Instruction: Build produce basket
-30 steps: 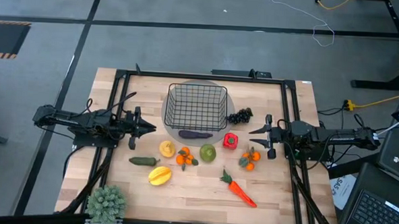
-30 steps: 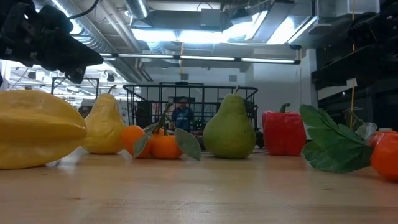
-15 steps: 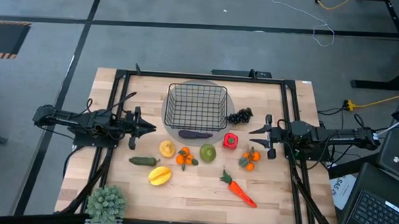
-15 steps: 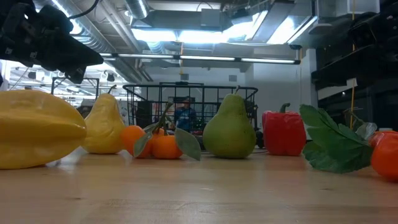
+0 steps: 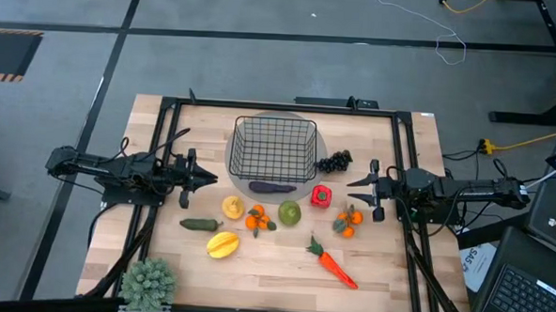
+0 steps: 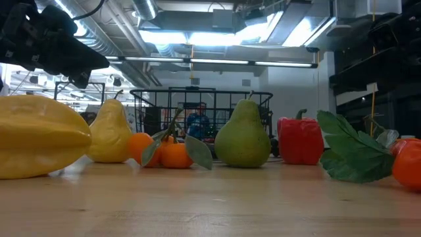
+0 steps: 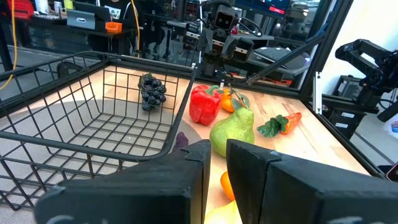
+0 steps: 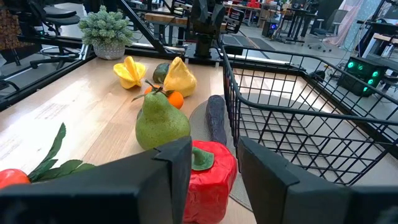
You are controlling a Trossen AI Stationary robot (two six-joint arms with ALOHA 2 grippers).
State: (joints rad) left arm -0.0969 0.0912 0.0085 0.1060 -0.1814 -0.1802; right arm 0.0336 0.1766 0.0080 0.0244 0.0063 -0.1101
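Observation:
The black wire basket (image 5: 274,152) stands at the table's far middle and holds nothing; it also shows in the left wrist view (image 7: 93,118) and the right wrist view (image 8: 298,112). A purple eggplant (image 5: 272,187) lies by its near wall. The red pepper (image 5: 321,196), dark grapes (image 5: 334,161), green pear (image 5: 289,213), yellow pear (image 5: 232,208), tangerines (image 5: 256,219), a second tangerine bunch (image 5: 348,221), cucumber (image 5: 201,224), yellow starfruit (image 5: 221,244) and carrot (image 5: 333,263) lie on the table. My left gripper (image 5: 213,179) is nearly shut, left of the basket. My right gripper (image 5: 352,189) is open, right of the pepper.
A spiky pale-green potted plant (image 5: 147,282) stands at the near left corner. A black frame (image 5: 280,105) runs around the table. Bare wood lies between the carrot and the near edge. In the low view a person (image 6: 195,123) shows far behind the basket.

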